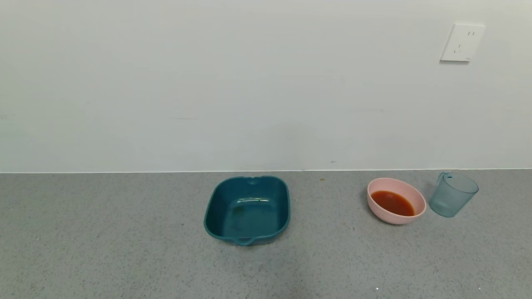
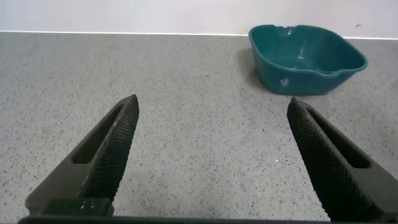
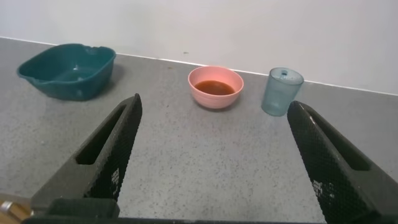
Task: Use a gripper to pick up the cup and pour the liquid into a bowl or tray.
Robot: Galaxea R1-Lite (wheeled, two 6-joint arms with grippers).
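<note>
Right end effector (image 3: 211,158) wide open, empty, near table edge. Left end effector (image 2: 211,155) likewise, parked. Liquid (image 1: 392,202) sits in pink bowl (image 1: 376,207). Cup (image 1: 452,195) beside it near table's rear edge, upright, looks empty: light, slick plastic, grip mid-body.

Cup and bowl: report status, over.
Both grippers open, pulled back, holding nothing. Cup upright, looks empty, beside pink bowl. Orange-red liquid in bowl. Nothing in the way.
</note>
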